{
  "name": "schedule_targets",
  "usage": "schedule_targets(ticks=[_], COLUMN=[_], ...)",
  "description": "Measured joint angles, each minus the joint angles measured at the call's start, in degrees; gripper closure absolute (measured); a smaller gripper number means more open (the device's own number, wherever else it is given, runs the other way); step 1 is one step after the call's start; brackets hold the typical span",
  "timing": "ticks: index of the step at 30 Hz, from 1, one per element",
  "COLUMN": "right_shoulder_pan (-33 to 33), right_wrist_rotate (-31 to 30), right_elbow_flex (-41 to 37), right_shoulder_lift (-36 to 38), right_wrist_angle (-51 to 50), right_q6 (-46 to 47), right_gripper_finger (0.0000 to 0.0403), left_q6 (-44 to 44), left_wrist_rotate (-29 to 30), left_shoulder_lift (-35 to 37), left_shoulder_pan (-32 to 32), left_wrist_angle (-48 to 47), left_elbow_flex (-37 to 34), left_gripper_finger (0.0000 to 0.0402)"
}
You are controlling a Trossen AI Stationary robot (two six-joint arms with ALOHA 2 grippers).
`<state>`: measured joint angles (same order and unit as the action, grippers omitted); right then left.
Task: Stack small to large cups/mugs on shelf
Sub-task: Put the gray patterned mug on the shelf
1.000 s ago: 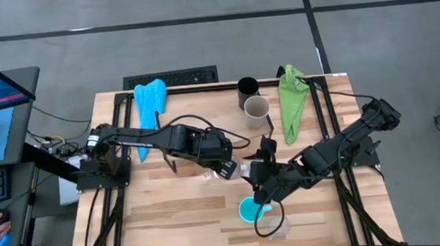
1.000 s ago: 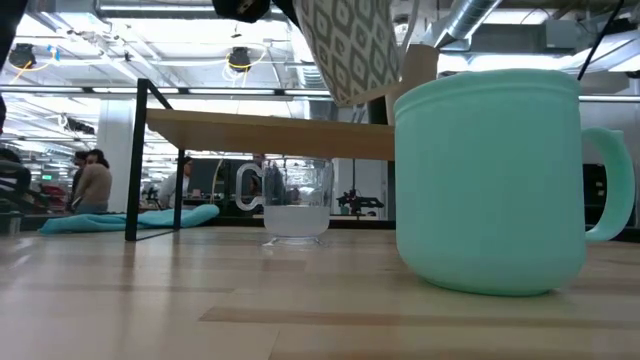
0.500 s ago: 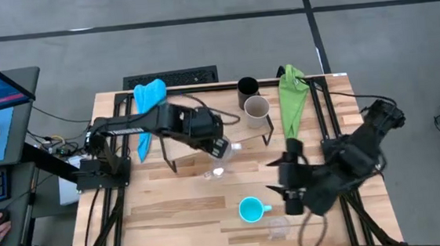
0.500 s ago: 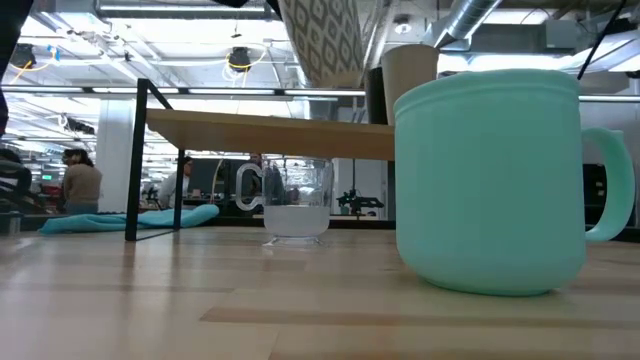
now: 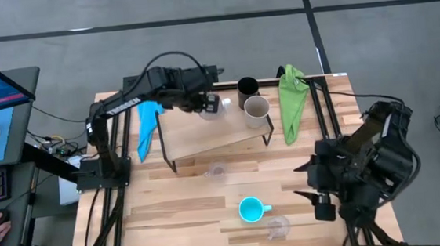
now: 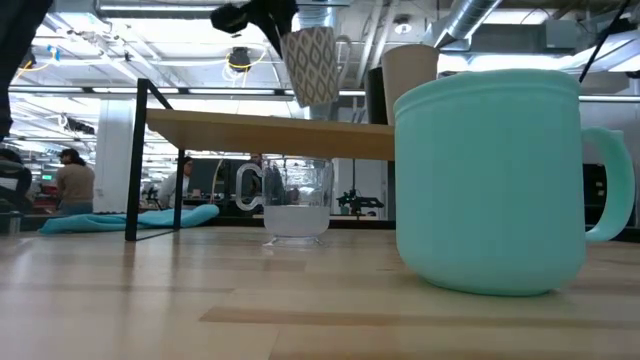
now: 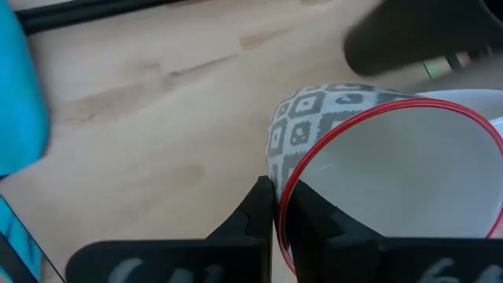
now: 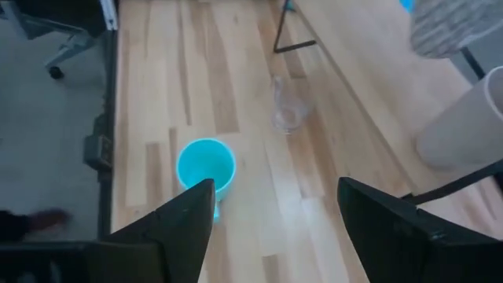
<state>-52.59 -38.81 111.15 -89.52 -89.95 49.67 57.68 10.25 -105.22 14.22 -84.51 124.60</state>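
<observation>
**Holding a patterned mug above the shelf**

Gripping the white mug (image 7: 377,165) by its rim, the left gripper (image 5: 205,104) hangs over the back part of the shelf (image 5: 197,136), its jaws pinched together on the mug's wall, one inside and one outside. The mug carries a grey diamond pattern and a red edge around its mouth. In the low view the mug (image 6: 311,64) is clear of the shelf board (image 6: 260,132), tilted slightly, with a gap beneath it.

At the shelf's back right corner stand the black cup (image 5: 248,88) and the beige-grey mug (image 5: 257,110), just beside each other, the beige-grey one nearer the front.

On the tabletop (image 5: 172,213) in front of the shelf sits one clear glass (image 5: 217,170). The turquoise mug (image 5: 250,209) stands farther forward, upright, its handle pointing right, and a second clear glass (image 5: 276,228) stands near the front edge, just right of it. In the low view the turquoise mug (image 6: 495,180) fills the foreground, and the first glass (image 6: 296,208) shows beyond it under the shelf.

The right gripper (image 5: 321,205) waits over the right side of the tabletop, well apart from the cups, its jaws spread and holding nothing.

A blue cloth (image 5: 149,117) lies to the left of the shelf and a green cloth (image 5: 291,102) to its right. People are visible in the room behind the tabletop (image 6: 75,180).
</observation>
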Motion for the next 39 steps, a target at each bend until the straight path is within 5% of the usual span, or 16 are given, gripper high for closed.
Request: schedule_targets(ticks=[9,19,39], right_shoulder_pan=[-0.96,-0.56,2.48], right_wrist_rotate=[-0.13,-0.22,-0.2], right_elbow_flex=[0.0,0.0,0.0], right_shoulder_lift=[0.0,0.0,-0.02], right_wrist_angle=[-0.07,-0.02,0.0], right_q6=[5.14,7.37,5.33], right_gripper_finger=[0.0112,0.0112,0.0112], left_q6=[-5.73,-7.95,-6.08], left_wrist_rotate=[-7.16,-8.04,-10.24], left_shoulder_lift=[-3.92,-4.69,-4.64], left_shoulder_pan=[6.42,10.47,10.6], left_wrist_angle=[0.42,-0.81,1.72], left_elbow_flex=[-0.04,0.33,0.52], left_gripper_finger=[0.0399,0.0399,0.0399])
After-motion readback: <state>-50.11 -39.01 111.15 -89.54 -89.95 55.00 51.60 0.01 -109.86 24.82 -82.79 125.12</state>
